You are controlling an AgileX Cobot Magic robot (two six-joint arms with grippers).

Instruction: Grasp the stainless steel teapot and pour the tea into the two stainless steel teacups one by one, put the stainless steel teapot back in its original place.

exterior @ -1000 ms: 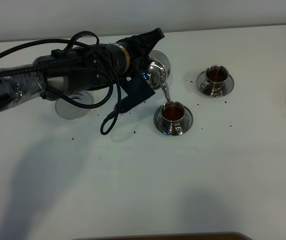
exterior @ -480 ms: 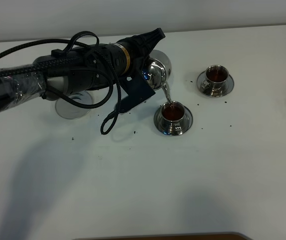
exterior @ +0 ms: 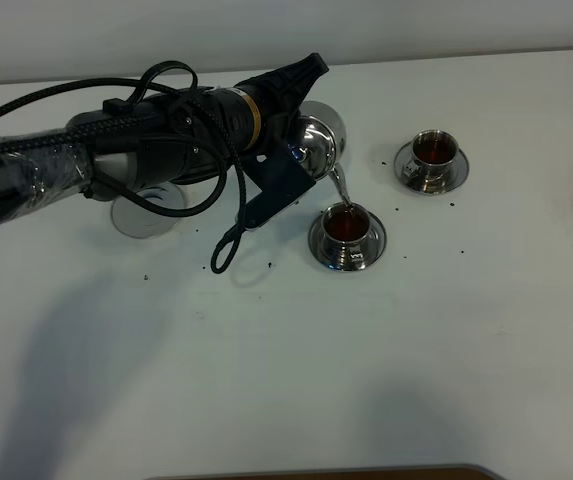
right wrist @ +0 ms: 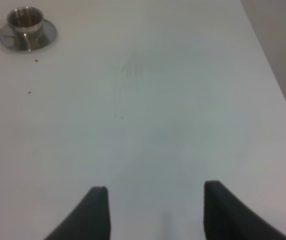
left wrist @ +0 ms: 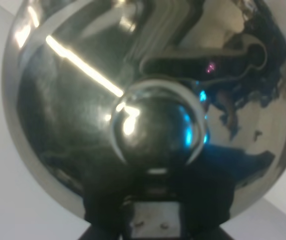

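**White counter, second cup filling**

On the white counter [exterior: 366, 350] the left gripper [exterior: 301, 140], jaws clamped on the stainless steel teapot [exterior: 316, 145], tips it over the near teacup [exterior: 347, 232]. Compared with a second ago the spout sits at about the same height, and the pour is still going. The far teacup [exterior: 432, 158] already holds tea. The coaster [exterior: 146, 210] waits. The right gripper [right wrist: 152, 210] idles with jaws apart.

teapot [exterior: 316, 145] tipped about as far as a second ago, spout still pouring into the near teacup [exterior: 347, 224], dangling cable loop [exterior: 228, 247] swung lower
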